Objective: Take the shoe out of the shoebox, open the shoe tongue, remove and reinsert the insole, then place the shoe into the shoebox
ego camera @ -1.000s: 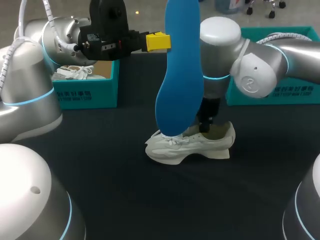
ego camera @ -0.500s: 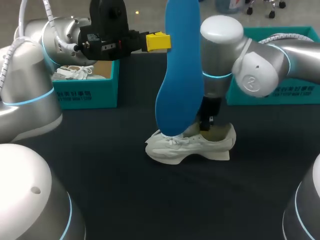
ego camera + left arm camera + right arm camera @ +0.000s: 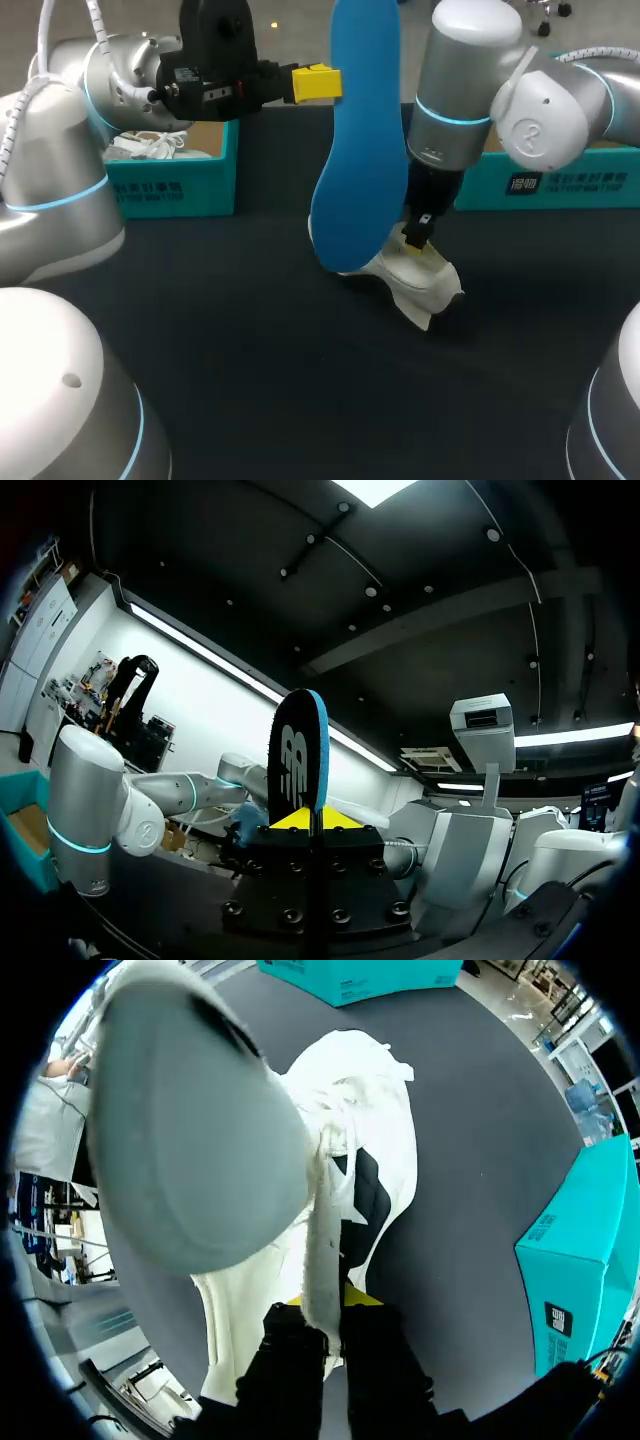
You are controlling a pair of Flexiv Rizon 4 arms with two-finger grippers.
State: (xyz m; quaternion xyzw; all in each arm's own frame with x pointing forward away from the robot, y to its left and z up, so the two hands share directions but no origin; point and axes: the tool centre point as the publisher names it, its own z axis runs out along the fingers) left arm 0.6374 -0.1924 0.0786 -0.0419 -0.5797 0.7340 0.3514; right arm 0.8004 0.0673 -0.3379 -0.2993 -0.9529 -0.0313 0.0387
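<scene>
The left gripper (image 3: 318, 83) squeezes the blue insole (image 3: 362, 150) standing up just above the white shoe (image 3: 428, 283), and the right gripper (image 3: 418, 236) pinches that tilted shoe's collar edge, lifted off the table (image 3: 250, 330).

White shoe (image 3: 422, 287) tilted, partly behind upright blue insole (image 3: 362, 150); teal shoebox (image 3: 570, 182) beyond.

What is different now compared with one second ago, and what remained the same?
The right arm, jaws shut on the collar of the white sneaker, rose and swung rightward, lifting and turning the sneaker from its flat rest. Unchanged: the left arm holds the blue foam insole upright, jaws shut on it.
</scene>
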